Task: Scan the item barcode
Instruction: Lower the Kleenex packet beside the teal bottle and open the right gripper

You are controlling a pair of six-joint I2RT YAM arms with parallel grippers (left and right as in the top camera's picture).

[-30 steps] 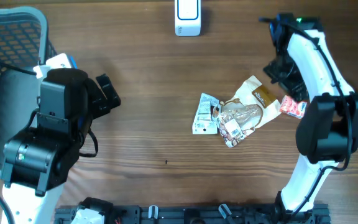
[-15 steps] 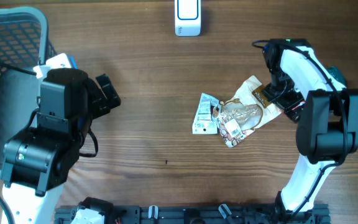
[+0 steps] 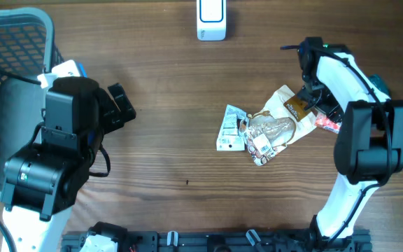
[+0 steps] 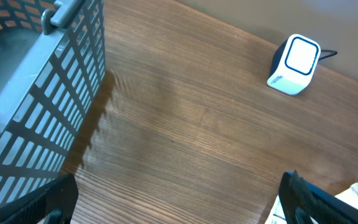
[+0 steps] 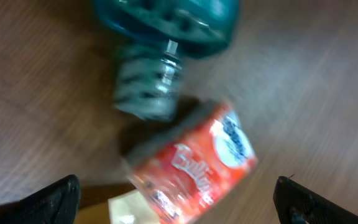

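Well, my right gripper (image 3: 318,103) has just come lower. A second ago that arm was a little higher, and now it hangs right over the red packet (image 3: 328,123). That packet lies flat on the table (image 3: 173,154), at the right end of the pile of packets (image 3: 266,129) and just beside a blue-green bottle (image 5: 166,37). The view from my right wrist is blurry, so I think I am not at rest. My right fingers are spread wide with the packet below and between them, and they hold nothing. My left gripper (image 3: 121,105) has not moved at all. It waits by the basket (image 3: 12,35), fingers wide too, and empty. So I am lined up to grab, but the grab is not done yet. The scanner (image 3: 210,19) sits at the far edge of the table, well apart from the packet. I guess I must go down, pinch the packet and carry it there. I cannot see a barcode on it from here.
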